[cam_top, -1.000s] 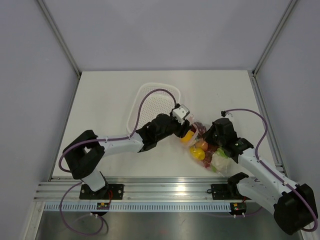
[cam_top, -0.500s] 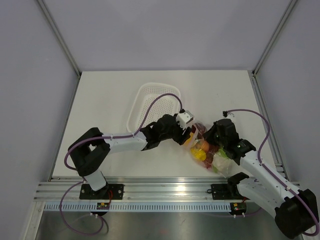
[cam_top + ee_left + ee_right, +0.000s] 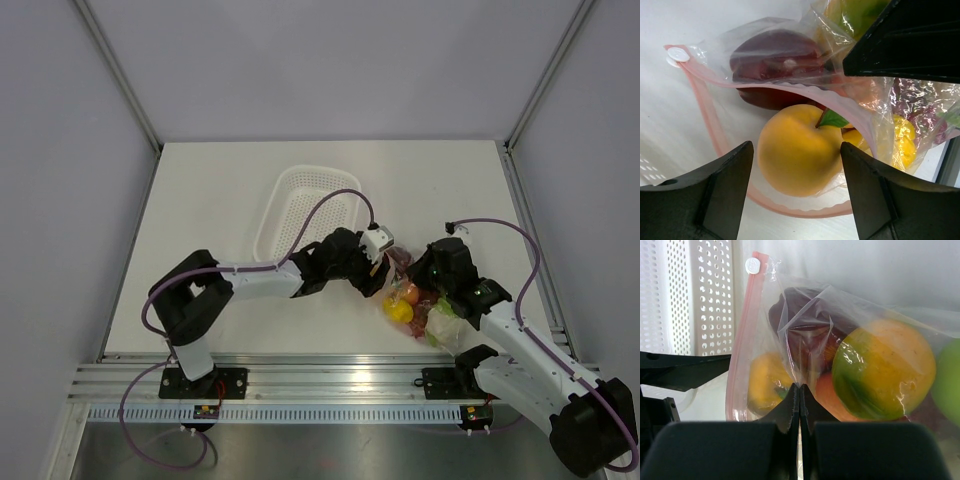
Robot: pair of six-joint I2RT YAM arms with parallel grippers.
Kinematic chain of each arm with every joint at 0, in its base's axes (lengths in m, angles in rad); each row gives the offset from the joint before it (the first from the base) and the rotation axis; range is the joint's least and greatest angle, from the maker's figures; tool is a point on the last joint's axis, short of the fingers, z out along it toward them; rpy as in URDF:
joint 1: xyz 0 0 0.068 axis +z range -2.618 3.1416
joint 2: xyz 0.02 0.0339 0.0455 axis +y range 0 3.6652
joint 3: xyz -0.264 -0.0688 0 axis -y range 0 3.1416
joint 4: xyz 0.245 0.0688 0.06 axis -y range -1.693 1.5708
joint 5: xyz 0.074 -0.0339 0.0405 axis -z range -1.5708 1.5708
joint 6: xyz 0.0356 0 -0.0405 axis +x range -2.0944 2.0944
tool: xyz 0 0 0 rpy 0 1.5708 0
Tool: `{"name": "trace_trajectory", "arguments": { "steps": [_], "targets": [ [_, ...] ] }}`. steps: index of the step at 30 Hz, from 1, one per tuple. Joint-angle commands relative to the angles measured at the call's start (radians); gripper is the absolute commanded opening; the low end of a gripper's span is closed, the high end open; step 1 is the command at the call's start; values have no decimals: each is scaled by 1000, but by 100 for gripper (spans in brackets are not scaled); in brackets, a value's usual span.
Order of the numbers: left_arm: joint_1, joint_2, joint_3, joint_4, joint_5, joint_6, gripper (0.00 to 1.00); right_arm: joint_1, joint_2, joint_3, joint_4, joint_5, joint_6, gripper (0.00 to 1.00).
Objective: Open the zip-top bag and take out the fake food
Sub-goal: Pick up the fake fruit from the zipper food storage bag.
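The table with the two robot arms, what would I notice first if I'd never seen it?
You'd spot the bright fake food packed in the clear zip-top bag at the near right of the table. The left gripper stands open over an orange fruit at the bag's mouth; the right gripper pinches the plastic. A white basket sits farther back.

The white table [image 3: 210, 190] carries a white perforated basket [image 3: 300, 200] just 12 o'clock of its centre. The zip-top bag [image 3: 405, 300] lies near the basket, toward 4 o'clock.
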Motion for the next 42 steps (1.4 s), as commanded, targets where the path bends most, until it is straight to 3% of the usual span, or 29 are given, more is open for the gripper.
{"name": "trace_trajectory", "arguments": {
  "steps": [1,5,12,21,23,26,42],
  "targets": [
    [-2,23,54,-27,8,-1,74,-7,-10,-2,16,8,1,0],
    [-2,49,80,-61,7,-7,74,-7,-9,-2,19,8,1,0],
    [10,88,120,-131,37,-35,65,-6,-9,-2,17,11,3,0],
    [49,60,77,-99,84,-112,56,-9,-9,3,2,33,12,0],
    [53,46,70,-101,100,-118,59,-6,-9,1,6,27,14,0],
    [53,48,70,-120,137,-118,71,-6,-7,1,5,25,12,0],
    [55,55,65,-182,160,-115,73,-6,-12,0,6,25,12,0]
  ]
}}
